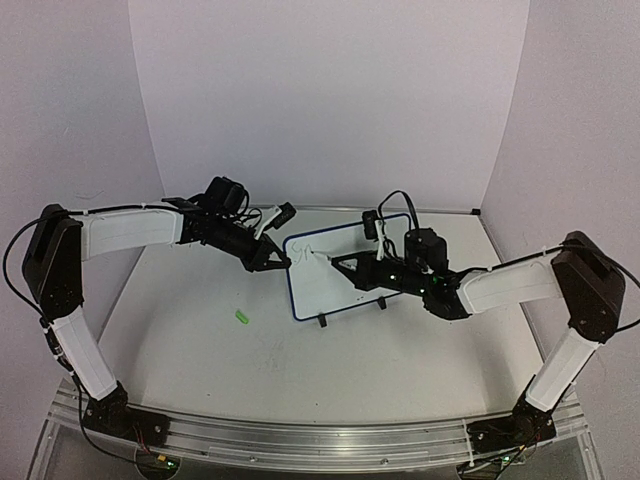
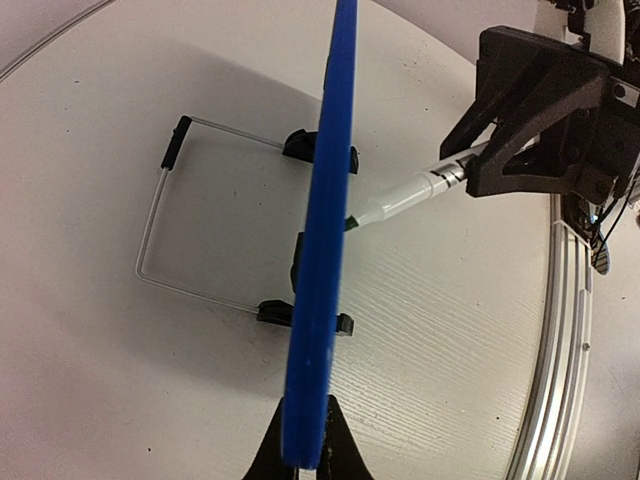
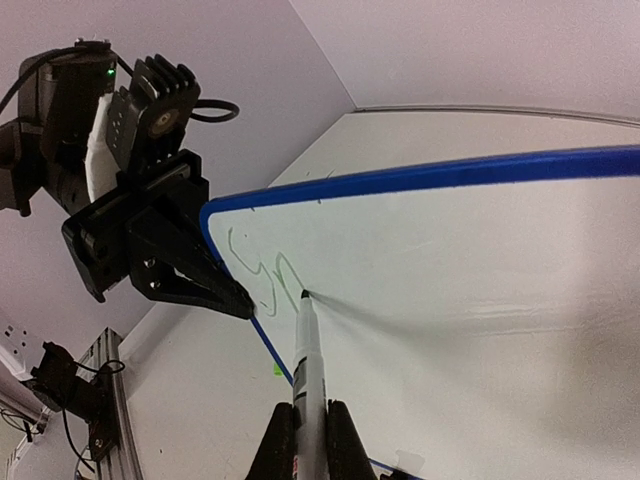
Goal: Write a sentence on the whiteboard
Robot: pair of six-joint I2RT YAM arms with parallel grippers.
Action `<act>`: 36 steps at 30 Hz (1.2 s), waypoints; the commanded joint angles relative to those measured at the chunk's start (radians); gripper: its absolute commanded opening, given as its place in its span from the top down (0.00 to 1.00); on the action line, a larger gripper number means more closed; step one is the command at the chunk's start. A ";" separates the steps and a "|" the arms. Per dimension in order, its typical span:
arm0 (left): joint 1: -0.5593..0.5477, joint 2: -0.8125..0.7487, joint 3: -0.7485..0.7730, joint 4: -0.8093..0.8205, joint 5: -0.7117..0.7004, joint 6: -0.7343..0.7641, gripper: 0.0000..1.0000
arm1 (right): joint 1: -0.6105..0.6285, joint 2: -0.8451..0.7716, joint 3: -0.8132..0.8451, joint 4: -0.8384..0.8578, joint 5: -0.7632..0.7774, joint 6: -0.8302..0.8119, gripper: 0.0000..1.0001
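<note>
The whiteboard (image 1: 345, 285) stands upright on two black feet at mid-table, its blue frame edge-on in the left wrist view (image 2: 325, 250). My left gripper (image 1: 283, 262) is shut on the board's left edge (image 2: 305, 455). My right gripper (image 1: 342, 263) is shut on a white-and-green marker (image 3: 310, 370), whose tip touches the board face (image 3: 450, 280). The sentence (image 3: 258, 268) is only a couple of thin green strokes near the board's top left corner. The marker (image 2: 405, 197) meets the board from the right in the left wrist view.
A small green cap (image 1: 241, 317) lies on the table left of the board, also in the right wrist view (image 3: 276, 369). A wire stand (image 2: 160, 220) props the board from behind. Walls enclose the table on three sides.
</note>
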 commanded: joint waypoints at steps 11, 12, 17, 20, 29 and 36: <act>-0.016 -0.011 0.002 -0.050 -0.045 0.049 1.00 | -0.008 0.008 -0.012 0.042 0.033 0.019 1.00; -0.017 -0.010 0.002 -0.049 -0.045 0.049 1.00 | -0.008 0.007 -0.009 0.051 0.031 0.021 1.00; -0.017 -0.009 0.003 -0.051 -0.045 0.048 1.00 | -0.008 0.000 0.005 0.088 0.026 0.033 1.00; -0.017 -0.009 0.003 -0.051 -0.046 0.049 1.00 | -0.008 -0.001 0.014 0.098 0.027 0.034 1.00; -0.019 -0.008 0.003 -0.052 -0.047 0.049 1.00 | -0.008 0.013 0.027 0.101 0.050 0.038 1.00; -0.020 -0.008 0.004 -0.052 -0.048 0.050 1.00 | -0.008 -0.021 -0.011 0.110 0.102 0.037 1.00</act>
